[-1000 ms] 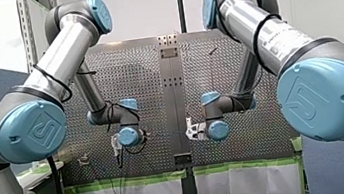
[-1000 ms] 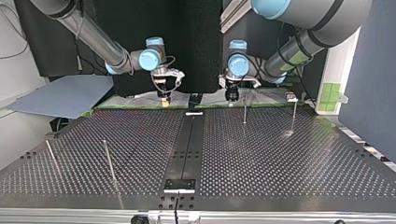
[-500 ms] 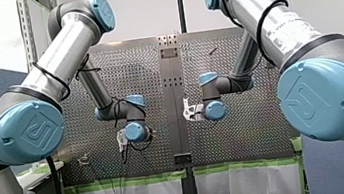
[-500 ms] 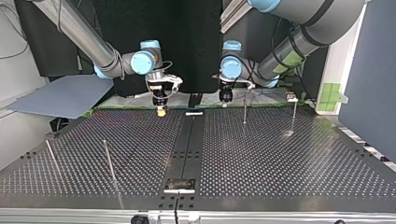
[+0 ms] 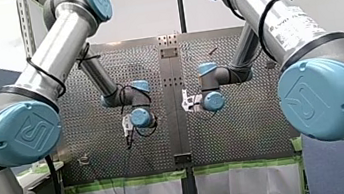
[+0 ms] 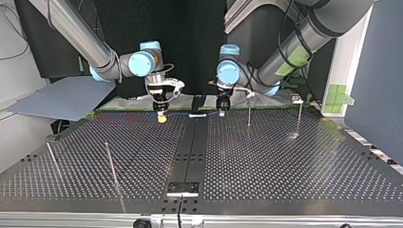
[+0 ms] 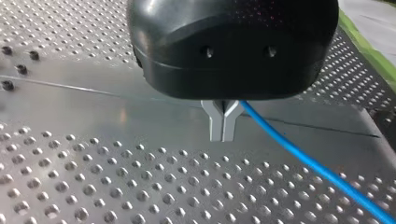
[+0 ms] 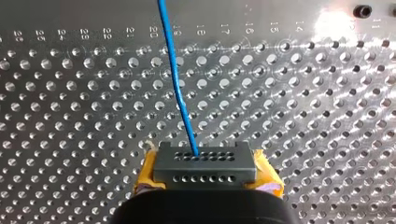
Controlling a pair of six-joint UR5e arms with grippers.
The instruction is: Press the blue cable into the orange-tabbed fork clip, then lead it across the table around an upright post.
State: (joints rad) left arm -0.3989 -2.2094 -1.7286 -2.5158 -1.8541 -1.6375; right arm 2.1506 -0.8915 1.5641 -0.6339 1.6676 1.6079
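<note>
Front view: left gripper (image 5: 126, 129) and right gripper (image 5: 187, 101) hang near each other, either side of the table's (image 5: 245, 132) centre strip.

Top view: nearest post (image 6: 249, 113) stands just beside the left gripper, so that arm is nearer. A clip cannot be made out with confidence here.

Left wrist view: metal fingers (image 7: 215, 123) are closed on the thin blue cable (image 7: 303, 158), which runs off sideways.

Right wrist view: a grey holed block between yellow pads (image 8: 145, 170) holds it; it leads straight ahead, slightly kinked.

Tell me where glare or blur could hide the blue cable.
Left wrist view: a bright sheen lies on the perforated table's bare strip, yet the blue cable reads clearly. Right wrist view: glare washes out a patch of table well clear of the cable. Front and top views: cable too thin to make out.
</note>
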